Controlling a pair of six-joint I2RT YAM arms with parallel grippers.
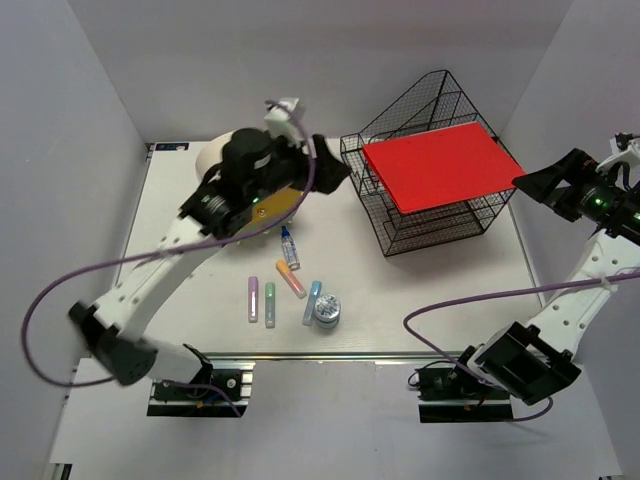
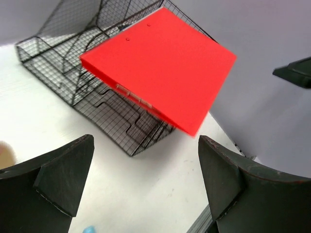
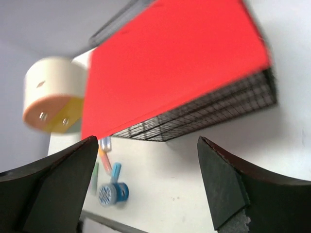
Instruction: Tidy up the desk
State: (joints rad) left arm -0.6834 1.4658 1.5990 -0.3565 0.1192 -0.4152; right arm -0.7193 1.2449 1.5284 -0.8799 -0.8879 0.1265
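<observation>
The white desk [image 1: 440, 290] carries a black wire basket [image 1: 430, 215] with a red folder [image 1: 440, 165] lying flat on top. My left gripper [image 1: 337, 166] hovers open just left of the basket, nothing between its fingers [image 2: 65, 177]. In the left wrist view the red folder [image 2: 160, 63] overhangs the basket [image 2: 102, 104] above the desk [image 2: 155, 189]. My right gripper [image 1: 533, 186] hangs open at the folder's right edge, holding nothing. The right wrist view looks across the folder [image 3: 170, 63], the basket [image 3: 223, 109] and the desk [image 3: 189, 179].
Near the front rail lie a small blue-capped bottle [image 1: 289, 247], an orange marker [image 1: 291, 279], purple [image 1: 253, 299], green [image 1: 270, 304] and blue [image 1: 312, 302] markers, and a round blue item [image 1: 327, 311]. A cream-and-orange round drawer box [image 3: 51, 94] stands back left, partly behind my left arm.
</observation>
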